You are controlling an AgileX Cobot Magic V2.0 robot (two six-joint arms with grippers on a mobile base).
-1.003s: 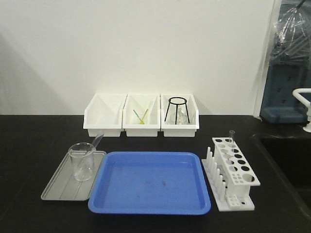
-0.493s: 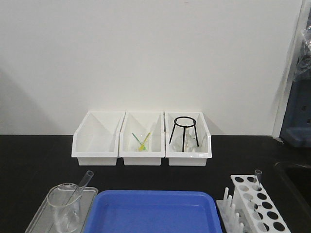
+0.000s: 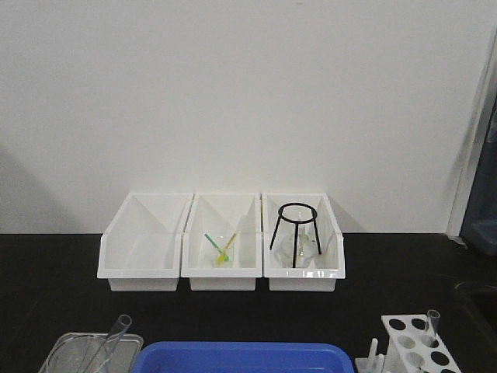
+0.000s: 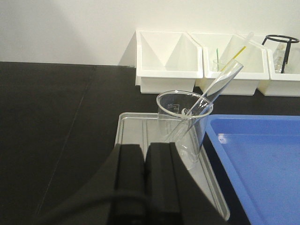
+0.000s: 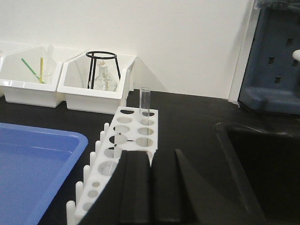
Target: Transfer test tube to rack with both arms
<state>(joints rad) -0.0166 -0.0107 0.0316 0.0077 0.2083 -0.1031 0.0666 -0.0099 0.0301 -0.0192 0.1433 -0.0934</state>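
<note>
In the left wrist view a clear test tube (image 4: pixel 225 79) leans in a wide glass beaker (image 4: pixel 185 122), its open rim pointing up and to the right. My left gripper (image 4: pixel 144 152) is shut and holds nothing, well short of the beaker and the grey tray (image 4: pixel 136 136). A second test tube (image 5: pixel 145 101) stands upright in a far hole of the white rack (image 5: pixel 136 136). My right gripper (image 5: pixel 151 157) is shut and holds nothing, well short of the rack. The front view shows only the leaning tube's tip (image 3: pixel 120 326) and the rack's top (image 3: pixel 411 342); neither gripper appears there.
A blue tray (image 4: pixel 262 164) lies between the grey tray and the rack. Three white bins (image 3: pixel 221 249) line the back wall, one holding a black wire stand (image 3: pixel 295 233). A dark sink basin (image 5: pixel 262 173) opens to the right of the rack.
The front view has shifted upward, so the trays, beaker and rack have slid to the bottom edge of the picture. Nothing on the table has moved.
</note>
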